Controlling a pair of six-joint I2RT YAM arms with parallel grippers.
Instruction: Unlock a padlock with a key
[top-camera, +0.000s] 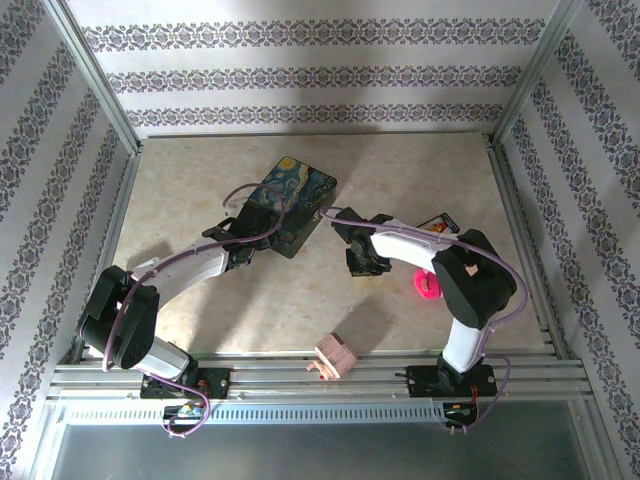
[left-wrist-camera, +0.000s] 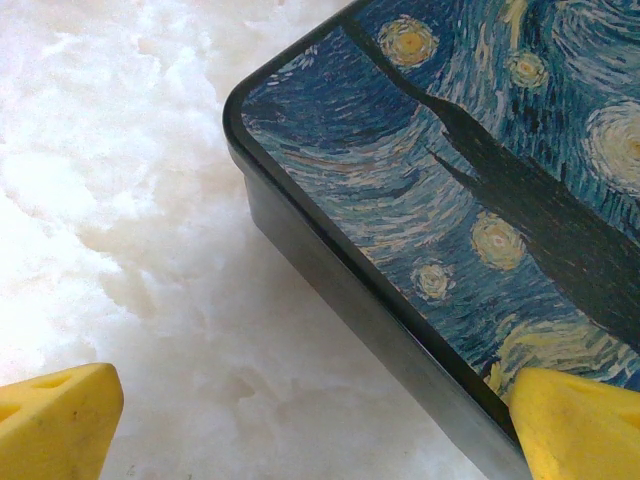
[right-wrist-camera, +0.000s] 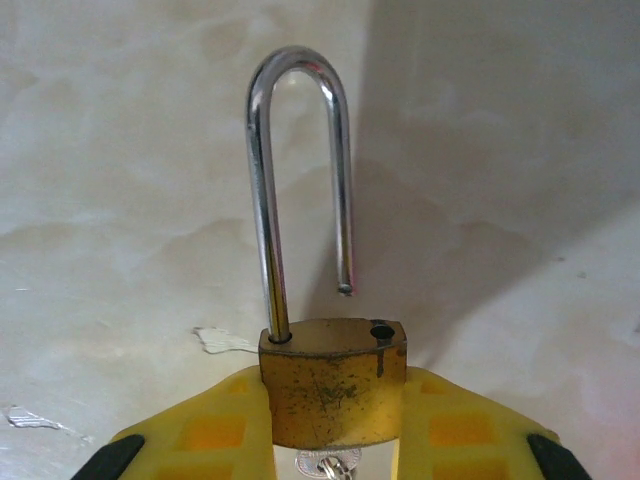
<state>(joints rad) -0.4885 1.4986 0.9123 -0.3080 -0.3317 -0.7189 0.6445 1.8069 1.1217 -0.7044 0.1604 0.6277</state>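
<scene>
1. Right hand (right-wrist-camera: 330, 445): closed down on the padlock (right-wrist-camera: 333, 385), bottom centre of the wrist frame. Its yellow fingers (right-wrist-camera: 215, 440) press on both sides of the brass body.
2. Padlock stands upright in the grip, shackle (right-wrist-camera: 300, 170) pointing to the top of the frame. Shackle is popped: the long leg is seated in the body, and the short leg's end hangs clear above its hole.
3. Key (right-wrist-camera: 325, 466): only a sliver of silver metal shows at the very bottom edge, right under the lock body and between the fingers. Can't tell how deep it sits.
4. Brass face is scuffed, with dark specks.
5. Behind the lock is a pale marbled worktop (top-camera: 200, 170). A small white scrap (right-wrist-camera: 225, 342) lies just left of the body.
6. Left hand (left-wrist-camera: 315, 430): wide open, holding nothing. Its yellow tips sit in the lower-left and lower-right corners of its wrist frame.
7. The lower-right tip overlaps the edge of the box (left-wrist-camera: 450, 150). Contact or not, can't tell.
8. Box has dark sides and a lid printed with a swirling blue night sky and yellow stars. Its rounded corner is at upper centre of the frame.
9. Overhead: box is upper centre of the worktop, left hand at its lower-left edge, right hand just right of it and apart.
10. Also overhead:
   - pink thing (top-camera: 430, 285) right of centre, by the right arm
   - small wooden block (top-camera: 337, 355) bottom centre, by the rail
</scene>
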